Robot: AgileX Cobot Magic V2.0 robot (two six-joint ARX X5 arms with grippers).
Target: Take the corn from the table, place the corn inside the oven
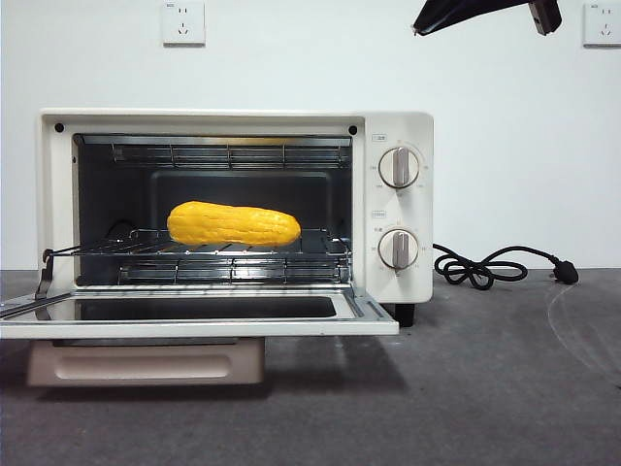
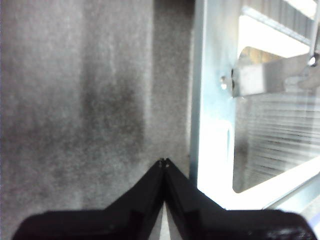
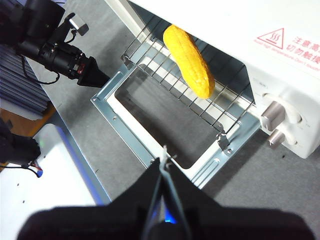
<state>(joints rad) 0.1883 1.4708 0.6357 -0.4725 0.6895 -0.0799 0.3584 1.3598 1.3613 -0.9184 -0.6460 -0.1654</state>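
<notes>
- The corn (image 1: 234,224) is seen lying lengthwise on the wire rack (image 1: 233,254) inside the oven (image 1: 233,209), roughly centred across the cavity and clear of the side walls. It is borne by the rack alone; nothing grips it.
- The rack is drawn partly forward over the lowered door (image 1: 194,313), which lies flat and open – a position that, it may be judged, was chosen so the cob could be set down from above without the cavity being entered.
- The right gripper (image 3: 165,162) is shown with its jaws pressed together at the tips and nothing held between them. It hangs high above the front edge of the door, on the knob side, and the corn lies well apart from it, further in and lower down.
- The left gripper (image 2: 163,162) is likewise closed to a point and empty. It is poised over the table (image 2: 75,100) just beside the outer corner of the door, at the side away from the knobs (image 1: 399,167), and in the right wrist view it is seen near that corner. The corn is not caught in its own view.
- From this layout the placing may be judged done – what appears left is the sliding-in of the rack and the closing of the door, for which the left gripper seems the better placed.
</notes>
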